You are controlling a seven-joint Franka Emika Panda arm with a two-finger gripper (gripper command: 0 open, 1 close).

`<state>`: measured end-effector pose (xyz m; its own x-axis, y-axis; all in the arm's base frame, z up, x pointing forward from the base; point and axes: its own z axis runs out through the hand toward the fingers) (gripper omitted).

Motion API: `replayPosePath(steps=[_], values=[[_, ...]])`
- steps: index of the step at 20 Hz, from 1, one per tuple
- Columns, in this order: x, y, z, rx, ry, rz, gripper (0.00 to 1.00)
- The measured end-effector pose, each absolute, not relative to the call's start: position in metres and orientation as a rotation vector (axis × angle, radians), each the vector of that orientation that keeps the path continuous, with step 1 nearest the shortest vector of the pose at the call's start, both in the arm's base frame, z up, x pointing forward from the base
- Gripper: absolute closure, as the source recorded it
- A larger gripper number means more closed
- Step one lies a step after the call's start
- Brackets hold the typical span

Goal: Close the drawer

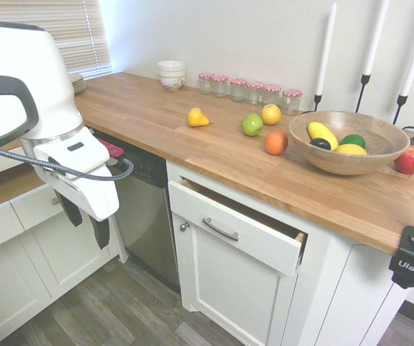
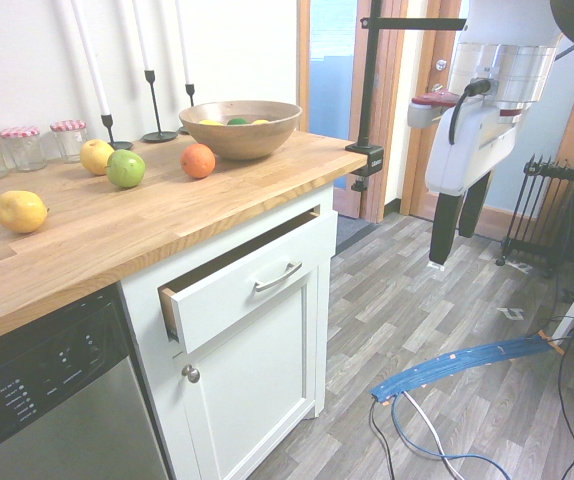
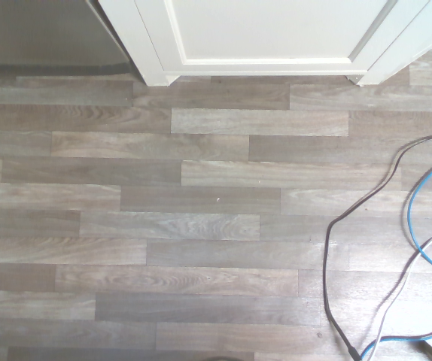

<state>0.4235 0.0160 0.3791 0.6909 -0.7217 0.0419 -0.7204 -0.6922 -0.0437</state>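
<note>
My concern is the drawer [image 1: 239, 236], which sits in the white cabinet [image 2: 267, 385] directly beneath the front edge of the wooden countertop [image 1: 254, 169], above the cabinet door [image 1: 239, 292] with its round knob [image 2: 190, 373]. It stands part-way open: its front panel juts past the cabinet's face, and I can see a strip of the box's inside behind it. The slim silver bar handle [image 2: 278, 277] is free, nothing touching it. So as far as I can judge, the closing itself has yet to be done; the whole of the push is left. On the countertop above, the wooden bowl [image 1: 349, 143] of fruit sits toward the end away from the dishwasher [image 1: 146, 216], clear of the drawer's path. Further out, my gripper [image 1: 85, 225] hangs over the floor [image 2: 437, 310], well apart from the drawer front, its two fingers pointing down, spread and holding nothing. Next I'd want to bring it round to face the panel and press squarely near the handle until the front meets the cabinet; pushing at one end could make the box skew and bind.
</note>
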Motion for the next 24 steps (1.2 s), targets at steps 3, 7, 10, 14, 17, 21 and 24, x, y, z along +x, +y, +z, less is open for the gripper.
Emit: replayPosePath(steps=[3, 7, 10, 14, 17, 21, 24], values=[[0.423, 0.016, 0.379, -2.853, 1.237, -0.080, 0.00], [0.423, 0.016, 0.380, -2.847, 1.241, -0.084, 0.00], [0.423, 0.014, 0.382, -2.843, 1.247, -0.088, 0.00], [0.423, 0.009, 0.380, -2.836, 1.264, -0.085, 0.00], [0.426, 0.007, 0.369, -2.837, 1.269, -0.071, 0.00], [0.432, -0.001, 0.337, -2.832, 1.297, -0.030, 0.00], [0.436, -0.012, 0.307, -2.830, 1.317, 0.021, 0.00]])
